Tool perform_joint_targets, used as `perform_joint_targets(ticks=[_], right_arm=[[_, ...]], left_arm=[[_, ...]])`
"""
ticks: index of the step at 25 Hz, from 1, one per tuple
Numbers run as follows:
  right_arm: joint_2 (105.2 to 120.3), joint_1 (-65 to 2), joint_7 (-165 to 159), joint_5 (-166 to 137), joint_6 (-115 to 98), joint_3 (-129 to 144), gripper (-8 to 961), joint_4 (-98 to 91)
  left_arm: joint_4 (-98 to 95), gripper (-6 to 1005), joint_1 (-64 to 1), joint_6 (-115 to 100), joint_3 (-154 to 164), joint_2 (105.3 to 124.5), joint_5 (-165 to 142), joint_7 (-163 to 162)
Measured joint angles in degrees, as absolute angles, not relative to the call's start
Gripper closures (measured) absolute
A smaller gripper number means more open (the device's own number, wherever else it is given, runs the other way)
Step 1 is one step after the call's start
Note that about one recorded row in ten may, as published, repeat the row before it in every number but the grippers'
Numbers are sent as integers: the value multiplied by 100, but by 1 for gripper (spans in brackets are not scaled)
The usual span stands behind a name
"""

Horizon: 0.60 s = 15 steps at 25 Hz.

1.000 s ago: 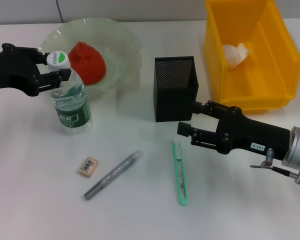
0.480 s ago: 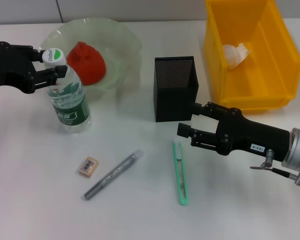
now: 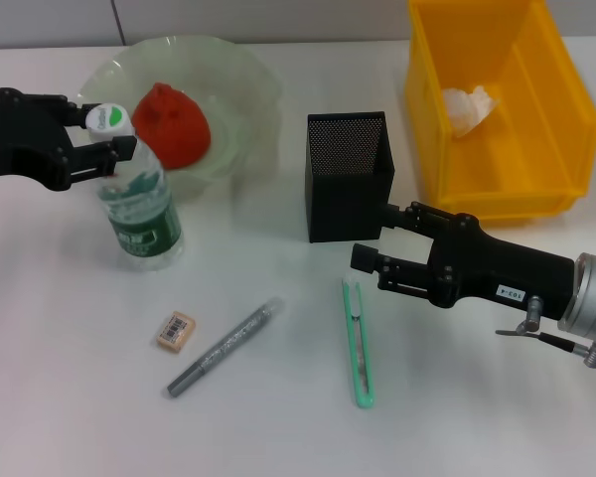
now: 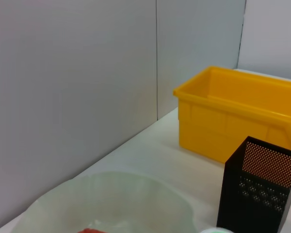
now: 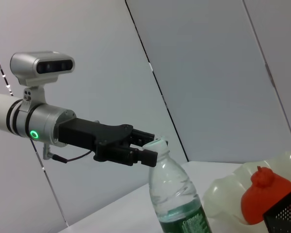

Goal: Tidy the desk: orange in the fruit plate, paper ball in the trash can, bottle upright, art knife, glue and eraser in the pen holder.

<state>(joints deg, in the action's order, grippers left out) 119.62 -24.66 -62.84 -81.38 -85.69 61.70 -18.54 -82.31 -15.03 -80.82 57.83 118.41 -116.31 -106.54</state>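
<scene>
Bottle (image 3: 139, 214) now stands upright near the desk's (image 3: 79, 397) far left edge, just beside the fruit plate (image 3: 248, 89), left gripper (image 3: 109, 134) opening at its cap (right gripper (image 3: 370, 246) idle, fingers parted).

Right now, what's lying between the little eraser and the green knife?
The glue, a grey glittery stick, lies slanted on the desk between the eraser and art knife, in the head view.

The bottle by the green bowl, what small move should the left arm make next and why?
Probably open the left pincer and back away. The bottle stands upright on the desk with the pincer at its cap, so that step looks done. The eraser, glue and art knife wait.
</scene>
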Motion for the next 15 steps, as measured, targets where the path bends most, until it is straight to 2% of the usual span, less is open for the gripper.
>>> perform_joint_targets(ticks=[6,12,15], right_arm=[[11962,-2484,-6284,-8138,-8567,6170,185,-1847],[11962,-2497,-6284,-8139,-8562,6170,185,-1845],[11961,-2503,-6284,-8138,-8553,6169,185,-1845]], left_arm=[[-8184,393,-1507,-8086,5729,11841,-11569,-10654],[-8198,275,-1510,-8101,5612,11841,-11386,-10645],[-8198,277,-1500,-8213,5390,11834,-10991,-10567]])
